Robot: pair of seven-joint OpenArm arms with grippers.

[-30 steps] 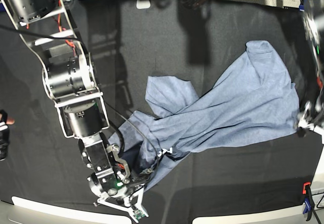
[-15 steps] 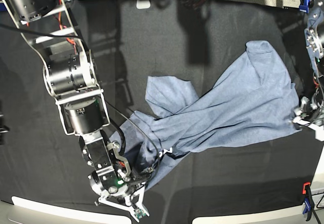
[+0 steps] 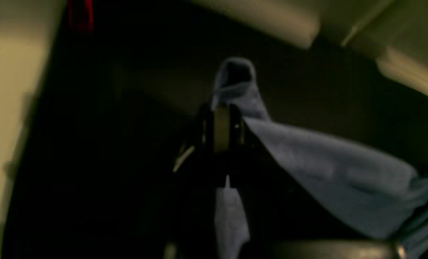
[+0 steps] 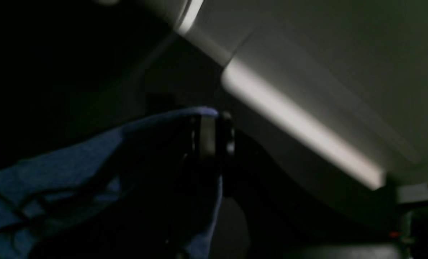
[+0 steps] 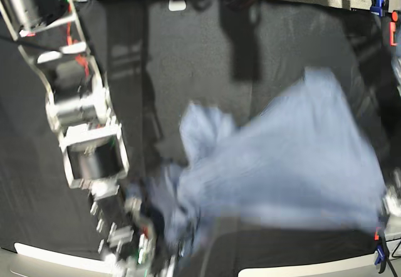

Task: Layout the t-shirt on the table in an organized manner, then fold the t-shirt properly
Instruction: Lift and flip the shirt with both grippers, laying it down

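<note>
Both wrist views catch what the blurred base view smears: the left gripper point(image 3: 221, 124) is clamped tight on a fold of the t-shirt point(image 5: 288, 170), the right gripper point(image 4: 210, 135) pinching another edge. The shirt stretches between them over the table point(image 5: 188, 57).

The right arm point(image 5: 81, 126) is chunky silver-and-black motor housings on white brackets with red wires; blur probably hides finer details.
</note>
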